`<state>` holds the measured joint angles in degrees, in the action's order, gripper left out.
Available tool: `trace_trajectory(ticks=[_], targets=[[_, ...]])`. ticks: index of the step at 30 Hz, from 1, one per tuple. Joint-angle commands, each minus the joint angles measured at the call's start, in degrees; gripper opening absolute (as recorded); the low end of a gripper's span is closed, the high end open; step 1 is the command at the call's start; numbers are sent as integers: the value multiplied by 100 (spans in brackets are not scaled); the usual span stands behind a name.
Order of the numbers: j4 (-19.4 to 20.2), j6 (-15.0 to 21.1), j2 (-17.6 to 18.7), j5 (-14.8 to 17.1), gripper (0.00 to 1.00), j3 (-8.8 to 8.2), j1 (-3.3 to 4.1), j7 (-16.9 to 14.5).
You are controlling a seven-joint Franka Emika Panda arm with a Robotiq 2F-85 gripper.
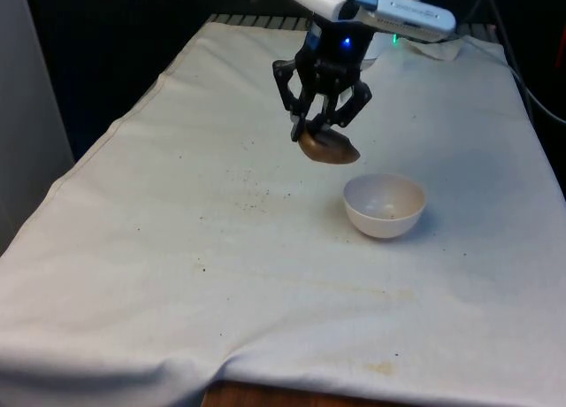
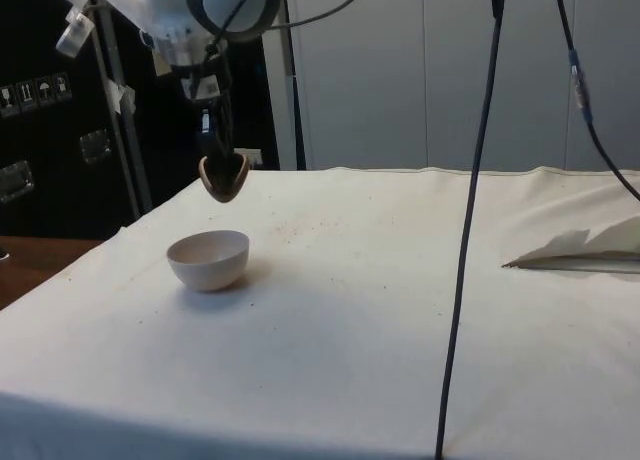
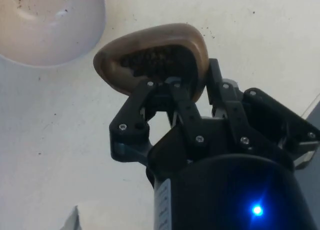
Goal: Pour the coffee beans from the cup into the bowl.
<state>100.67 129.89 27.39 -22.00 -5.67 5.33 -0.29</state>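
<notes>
1. Gripper (image 1: 320, 124): black, two-fingered, held in the air above the table's white cloth (image 1: 177, 248), towards the far end of the tabletop. Its fingers are closed on the rim of a small brown cup; in the wrist view one finger (image 3: 187, 117) reaches inside the cup's mouth and the other lies against the outer wall.

2. Cup (image 1: 327, 147): brown, thin-walled, teardrop-shaped. It is lifted clear of the cloth and tilted. In the side view the cup (image 2: 224, 176) hangs above the bowl and a little beyond it towards the far end.

3. Coffee beans (image 3: 150, 60): a dark, lumpy mass inside the cup, seen in the wrist view. They look like beans, though single ones are hard to make out.

4. Bowl (image 1: 385, 205): white, round, standing upright on the cloth, near the tabletop edge at the front view's right, about midway along it. It sits apart from the cup, nearer the front camera and further to the front view's right. A few dark specks lie on its inner wall (image 3: 30, 20).

5. Cloth: white, wrinkled along the near edge, with scattered dark specks (image 1: 248, 190) and faint brownish stains (image 1: 380, 367).

6. Cables (image 2: 470, 230): dark, hanging down in front of the side camera.
</notes>
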Motion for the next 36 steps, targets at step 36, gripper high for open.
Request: trace_trajectory(ticks=[36], targets=[[-6, -401, 17, -1627, 3, 584, 52, 1788]])
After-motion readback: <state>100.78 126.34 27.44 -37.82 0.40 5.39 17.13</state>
